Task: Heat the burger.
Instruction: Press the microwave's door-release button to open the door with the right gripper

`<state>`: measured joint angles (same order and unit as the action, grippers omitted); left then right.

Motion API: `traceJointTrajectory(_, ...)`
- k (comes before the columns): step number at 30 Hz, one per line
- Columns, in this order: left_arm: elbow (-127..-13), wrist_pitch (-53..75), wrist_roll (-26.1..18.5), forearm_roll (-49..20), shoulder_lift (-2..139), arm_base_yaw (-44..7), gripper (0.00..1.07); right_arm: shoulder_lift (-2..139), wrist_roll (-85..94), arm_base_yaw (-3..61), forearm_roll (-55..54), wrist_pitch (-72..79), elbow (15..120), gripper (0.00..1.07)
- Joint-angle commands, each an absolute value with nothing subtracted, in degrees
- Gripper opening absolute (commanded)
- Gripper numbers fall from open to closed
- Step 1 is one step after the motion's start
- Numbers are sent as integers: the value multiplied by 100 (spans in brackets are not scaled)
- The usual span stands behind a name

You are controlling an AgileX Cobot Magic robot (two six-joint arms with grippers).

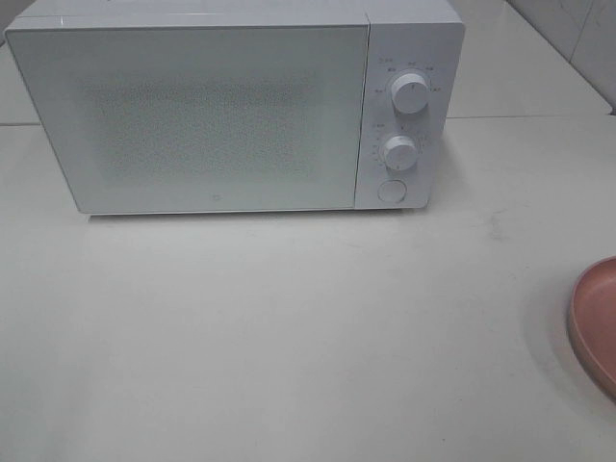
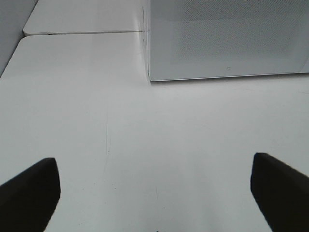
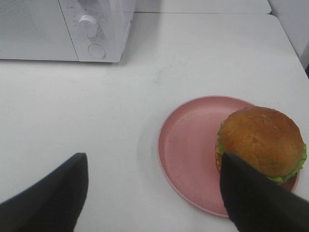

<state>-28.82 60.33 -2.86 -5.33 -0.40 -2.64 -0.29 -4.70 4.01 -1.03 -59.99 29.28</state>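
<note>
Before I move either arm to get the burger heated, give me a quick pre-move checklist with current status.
1. The microwave door open for loading: not ok, it is shut.
2. The burger found, sitting upright on the pink plate: ok.
3. The left gripper open and empty: ok.
4. The right gripper open, holding nothing: ok.
5. The burger visible from the high camera: not ok, only the rim of the pink plate shows there.
</note>
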Motion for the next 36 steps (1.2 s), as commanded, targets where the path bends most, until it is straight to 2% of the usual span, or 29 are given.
traceJointTrajectory(1, -2871, 5947, -264, -584, -166, -252, 100, -172, -493, 413, -132, -5959, 2916, 73)
traceJointTrajectory(22, -2871, 5947, -264, -584, -166, -252, 100, 229, -493, 413, -132, -5936, 2956, 73)
traceJointTrajectory(36, -2871, 5947, -264, -584, -166, -252, 100, 1289, -481, 413, -132, -4882, 3048, 73)
